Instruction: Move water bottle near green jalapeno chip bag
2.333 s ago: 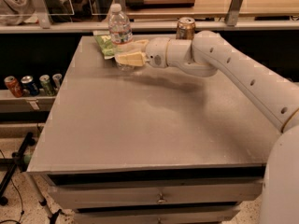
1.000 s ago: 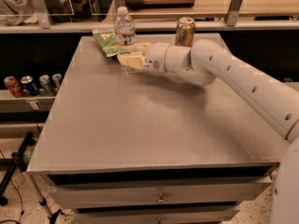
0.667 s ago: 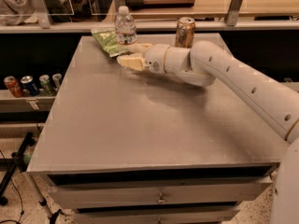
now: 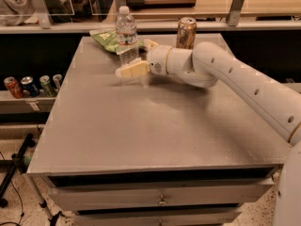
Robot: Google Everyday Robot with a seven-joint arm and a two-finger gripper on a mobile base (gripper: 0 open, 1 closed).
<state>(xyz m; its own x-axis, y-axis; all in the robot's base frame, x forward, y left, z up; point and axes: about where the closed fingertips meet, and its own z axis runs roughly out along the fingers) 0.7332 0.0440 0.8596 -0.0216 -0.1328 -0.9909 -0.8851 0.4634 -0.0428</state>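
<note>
Clear water bottle (image 4: 126, 34) upright beside green jalapeno chip bag (image 4: 107, 40); pincer (image 4: 136, 60) spread around bottle's base

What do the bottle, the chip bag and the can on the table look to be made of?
Bottle: clear ribbed plastic, white cap; you see through it. Chip bag: thin crinkly green film, probably plastic or foil, creased and slightly shiny. Can: gold-brown metal, likely aluminium, with a glossy sheen. The gripper sits right beside the bottle's lower part, over the table.
</note>
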